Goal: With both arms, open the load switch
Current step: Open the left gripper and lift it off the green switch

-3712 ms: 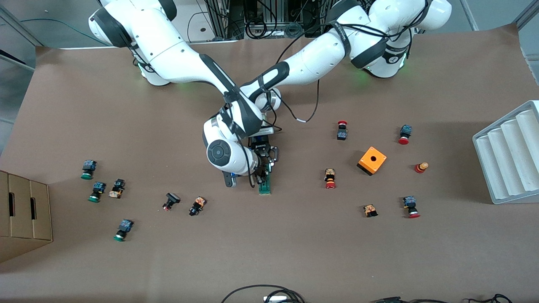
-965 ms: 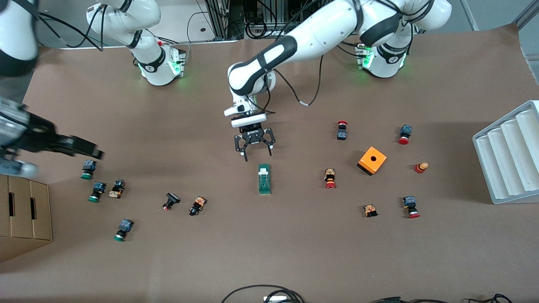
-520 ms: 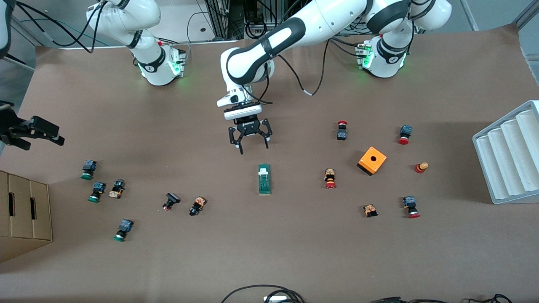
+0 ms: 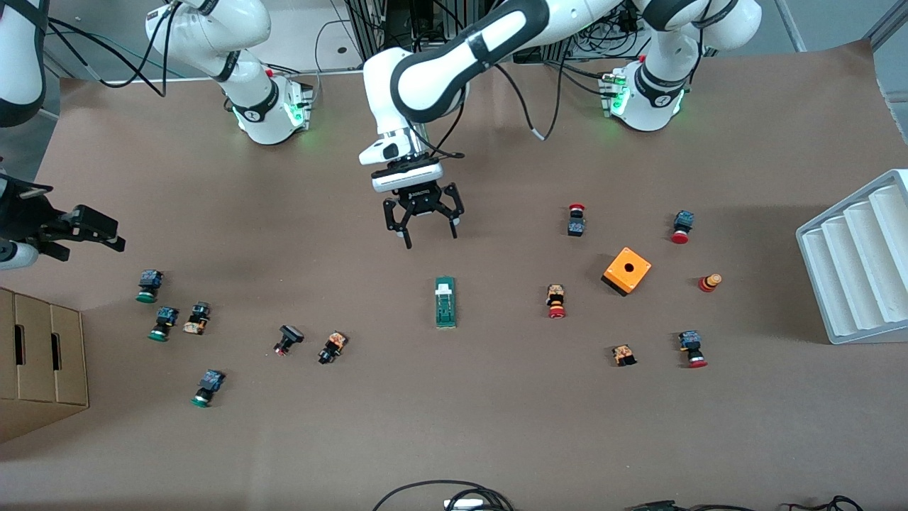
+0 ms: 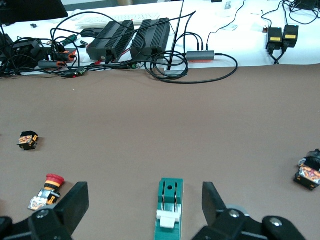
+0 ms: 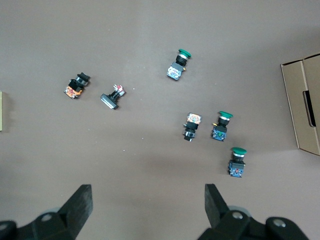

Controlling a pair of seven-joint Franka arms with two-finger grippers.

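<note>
Both end effectors read released: I see the right end effector (image 4: 89, 231) at the frame's left edge, the left end effector (image 4: 421, 223) upper centre, above the switch (image 4: 445, 301) lying free mid-worktop. My worry: one-armed contact would just skid it, since nothing pins it.

No text can be read anywhere. The black two-finger left gripper (image 4: 423, 228) carries a small white mark on its body, too small to make out, and the black band on the white left arm's base (image 4: 656, 99) shows a small white emblem, not legible.
</note>
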